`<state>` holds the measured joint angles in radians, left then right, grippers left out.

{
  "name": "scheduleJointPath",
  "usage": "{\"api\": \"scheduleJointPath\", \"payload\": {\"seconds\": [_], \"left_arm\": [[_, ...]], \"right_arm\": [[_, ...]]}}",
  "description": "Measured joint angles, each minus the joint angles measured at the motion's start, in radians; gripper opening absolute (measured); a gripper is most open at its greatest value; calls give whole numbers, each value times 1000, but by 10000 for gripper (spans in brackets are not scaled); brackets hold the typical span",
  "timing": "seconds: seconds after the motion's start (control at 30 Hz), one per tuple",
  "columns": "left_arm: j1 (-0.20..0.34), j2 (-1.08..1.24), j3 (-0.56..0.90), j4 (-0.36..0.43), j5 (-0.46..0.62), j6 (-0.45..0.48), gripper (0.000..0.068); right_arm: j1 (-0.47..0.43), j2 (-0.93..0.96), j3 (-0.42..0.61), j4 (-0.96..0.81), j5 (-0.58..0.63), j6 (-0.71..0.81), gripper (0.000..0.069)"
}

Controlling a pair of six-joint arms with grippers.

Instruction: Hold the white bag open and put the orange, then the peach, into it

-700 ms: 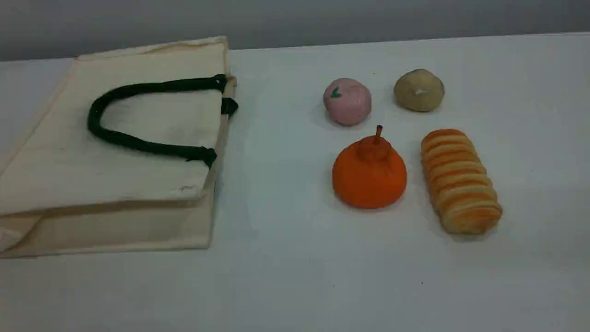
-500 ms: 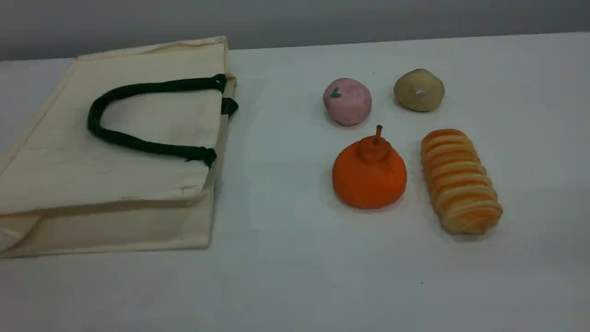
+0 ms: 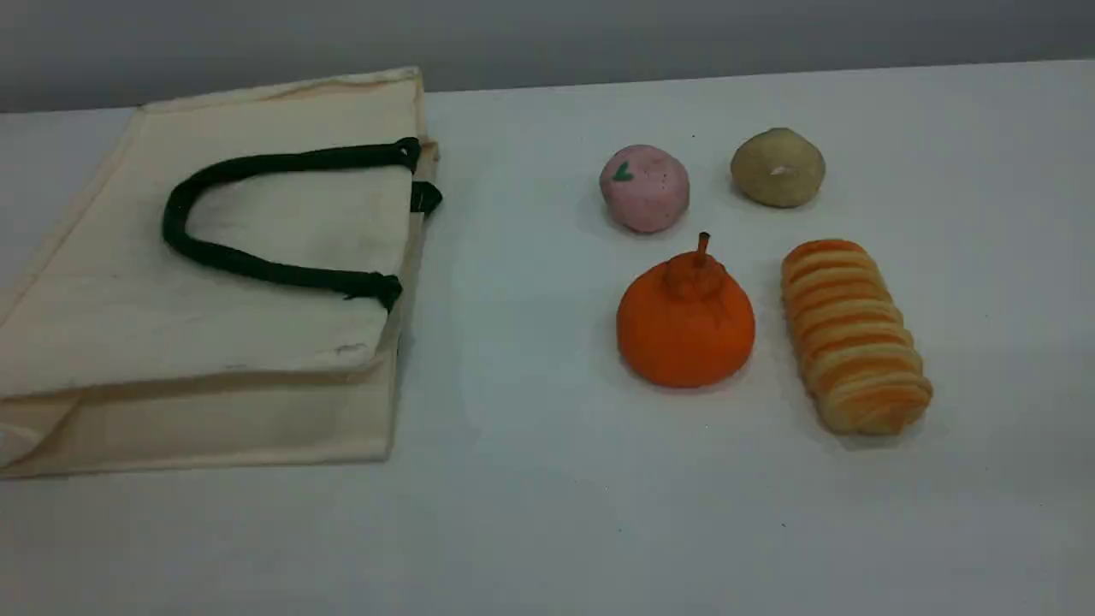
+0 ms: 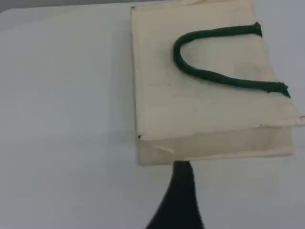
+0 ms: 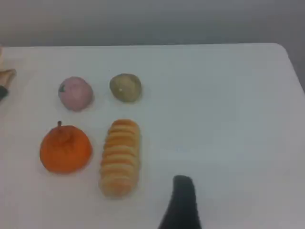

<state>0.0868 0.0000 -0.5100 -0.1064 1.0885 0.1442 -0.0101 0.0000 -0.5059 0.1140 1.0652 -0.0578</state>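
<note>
The white bag (image 3: 171, 325) lies flat and closed at the table's left, its dark green rope handle (image 3: 257, 269) resting on top. The orange (image 3: 684, 321) sits right of centre, and the pink peach (image 3: 644, 188) lies just behind it. Neither arm shows in the scene view. In the left wrist view, one dark fingertip (image 4: 182, 171) of my left gripper hovers by the near edge of the bag (image 4: 200, 114), holding nothing. My right gripper's fingertip (image 5: 183, 188) hangs over bare table to the right of the orange (image 5: 65, 149) and peach (image 5: 75, 93), also holding nothing.
A beige-tan round thing (image 3: 778, 168) lies right of the peach. A striped orange bread loaf (image 3: 855, 334) lies right of the orange. The white table ends at a grey wall behind, and its right edge (image 5: 288, 52) shows in the right wrist view.
</note>
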Motion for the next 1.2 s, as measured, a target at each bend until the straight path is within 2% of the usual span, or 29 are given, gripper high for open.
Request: {"api": "scheduleJointPath", "payload": {"seconds": [1.2], "left_arm": [[0, 0, 1, 2, -3, 0, 580]], "right_arm": [[1, 0, 0, 25, 0, 0, 545]]}}
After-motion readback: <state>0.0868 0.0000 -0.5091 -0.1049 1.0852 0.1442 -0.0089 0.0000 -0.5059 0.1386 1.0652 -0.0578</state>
